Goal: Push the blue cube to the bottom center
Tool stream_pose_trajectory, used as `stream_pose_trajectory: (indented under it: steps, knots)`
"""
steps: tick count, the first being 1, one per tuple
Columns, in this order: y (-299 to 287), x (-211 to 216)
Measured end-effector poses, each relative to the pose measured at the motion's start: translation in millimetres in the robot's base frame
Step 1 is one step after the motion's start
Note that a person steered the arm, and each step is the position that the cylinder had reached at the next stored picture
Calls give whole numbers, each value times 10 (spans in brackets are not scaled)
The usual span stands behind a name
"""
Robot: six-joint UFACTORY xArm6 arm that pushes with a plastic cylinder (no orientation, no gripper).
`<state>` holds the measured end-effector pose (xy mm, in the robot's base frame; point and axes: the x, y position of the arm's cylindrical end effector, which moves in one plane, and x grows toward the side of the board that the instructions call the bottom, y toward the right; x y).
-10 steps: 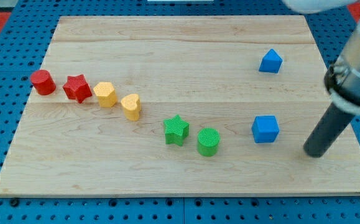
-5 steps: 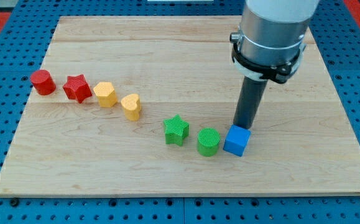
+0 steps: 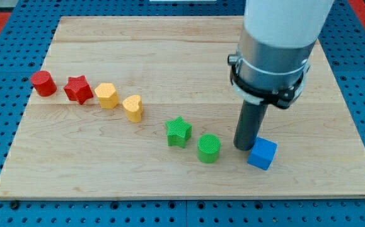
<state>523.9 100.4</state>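
The blue cube (image 3: 261,154) lies on the wooden board (image 3: 106,170), low and right of centre, turned a little. My tip (image 3: 243,147) stands at the cube's upper left edge, touching it or nearly so, between the cube and the green cylinder (image 3: 209,149). The arm's body hides the board above the tip, so the second blue block is out of sight.
A curved line of blocks runs from the left toward the cube: red cylinder (image 3: 43,83), red star (image 3: 78,89), yellow hexagon-like block (image 3: 107,96), yellow heart (image 3: 132,108), green star (image 3: 178,132), then the green cylinder. The board's bottom edge lies just below the cube.
The tip came in from the far right, then pushed the blue cube left close to the green cylinder. Now the cube lies lower and further right, and the green cylinder has shifted slightly down-left.
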Motion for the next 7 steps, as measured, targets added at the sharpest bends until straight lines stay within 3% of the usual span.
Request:
stream_pose_trajectory:
  steps: [1, 2, 5, 7]
  knots:
    - [199, -169]
    - [451, 17]
    - [462, 498]
    - [293, 604]
